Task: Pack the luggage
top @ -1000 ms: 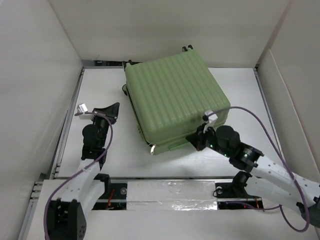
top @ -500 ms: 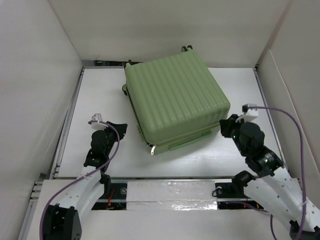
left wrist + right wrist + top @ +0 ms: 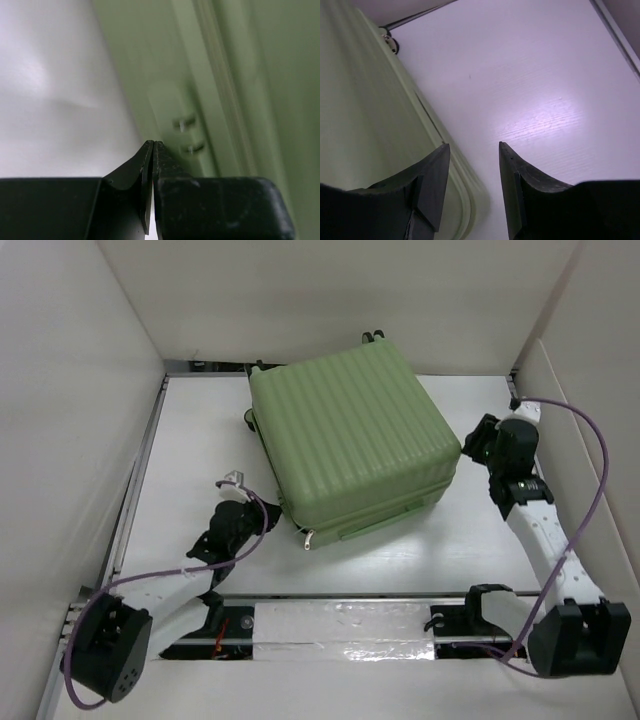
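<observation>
The luggage (image 3: 350,440) is a light green ribbed hard-shell suitcase, lying closed on the white table at the middle. Its side fills the right of the left wrist view (image 3: 220,85) and the left of the right wrist view (image 3: 365,115). My left gripper (image 3: 262,516) sits low by the case's near left corner, shut with nothing between its fingertips (image 3: 152,144). My right gripper (image 3: 474,440) hangs beside the case's right corner, open and empty, its jaws (image 3: 472,146) apart over the case's edge and bare table.
White walls enclose the table on the left, back and right. A black wheel (image 3: 391,44) shows at the case's far corner. A zipper pull (image 3: 305,537) hangs at the near left corner. Purple cables trail from both arms.
The right gripper has left the case's front edge, swung to its right side and opened. The left gripper moved right and nearer, toward the case's near left corner, staying shut.
</observation>
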